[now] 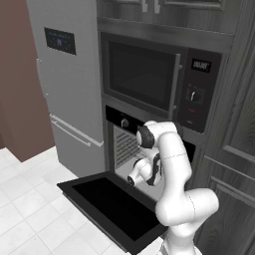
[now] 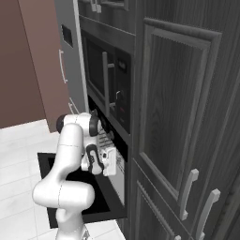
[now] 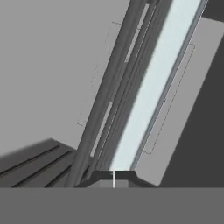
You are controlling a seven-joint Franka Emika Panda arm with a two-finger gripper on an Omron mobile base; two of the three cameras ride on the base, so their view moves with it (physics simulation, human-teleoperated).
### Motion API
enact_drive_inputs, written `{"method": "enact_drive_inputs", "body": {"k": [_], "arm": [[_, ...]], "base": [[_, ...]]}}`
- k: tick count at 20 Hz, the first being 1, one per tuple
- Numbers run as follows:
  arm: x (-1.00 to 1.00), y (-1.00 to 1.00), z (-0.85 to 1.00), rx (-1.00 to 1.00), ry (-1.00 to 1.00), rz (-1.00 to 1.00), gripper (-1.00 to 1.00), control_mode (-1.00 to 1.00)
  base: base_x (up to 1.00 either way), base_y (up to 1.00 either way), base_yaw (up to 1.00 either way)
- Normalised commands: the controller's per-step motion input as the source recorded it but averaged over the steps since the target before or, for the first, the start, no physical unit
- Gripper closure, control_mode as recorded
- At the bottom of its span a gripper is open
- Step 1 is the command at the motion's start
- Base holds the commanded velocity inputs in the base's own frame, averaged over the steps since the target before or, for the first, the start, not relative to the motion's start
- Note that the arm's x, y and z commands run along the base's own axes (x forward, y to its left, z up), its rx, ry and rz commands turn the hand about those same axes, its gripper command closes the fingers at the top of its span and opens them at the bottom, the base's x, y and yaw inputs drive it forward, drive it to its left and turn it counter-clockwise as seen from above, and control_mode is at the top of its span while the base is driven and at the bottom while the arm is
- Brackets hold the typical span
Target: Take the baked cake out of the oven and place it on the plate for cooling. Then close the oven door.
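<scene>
so from my end the gripper point(image 3: 113, 178) is pinched fully together, the two dark tips meet at one thin seam with nothing between them. it's poked inside the oven point(image 1: 130, 144) cavity, and in the hand view wire rack rails point(image 3: 114, 94) run diagonally away right ahead of the tips, with a pale bright strip point(image 3: 155, 83) just beside them on the right and flat grey oven wall point(image 3: 52, 65) off to the left.

from the base cameras the white arm point(image 1: 172, 164) is folded over, with the hand point(image 2: 108, 161) reaching into the opening, under the control strip with its round knob point(image 1: 124, 123). the oven door point(image 1: 112, 204) is dropped all the way down, lying flat below and behind the gripper, sticking out over the tiled floor point(image 1: 30, 214).

above the gripper is the black microwave point(image 1: 149, 74) with its vertical handle, and the grey fridge point(image 1: 69, 84) stands off to the left.

the cake: honestly can't make it out anywhere near the tips, the hand view is too tilted and close to tell what's on the rack.
</scene>
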Motion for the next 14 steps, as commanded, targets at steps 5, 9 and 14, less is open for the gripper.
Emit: {"method": "enact_drive_inputs", "body": {"k": [5,9,14], "arm": [[-0.31,0.33,-0.37,0.00,0.19,0.05,1.00,-1.00],[-0.44,0.52,-0.33,0.00,0.24,0.06,1.00,-1.00],[-0.59,0.56,-0.26,0.00,0.26,0.08,1.00,-1.00]], "base": [[0.00,0.00,0.00],[0.00,0.00,0.00],[0.00,0.00,0.00]]}}
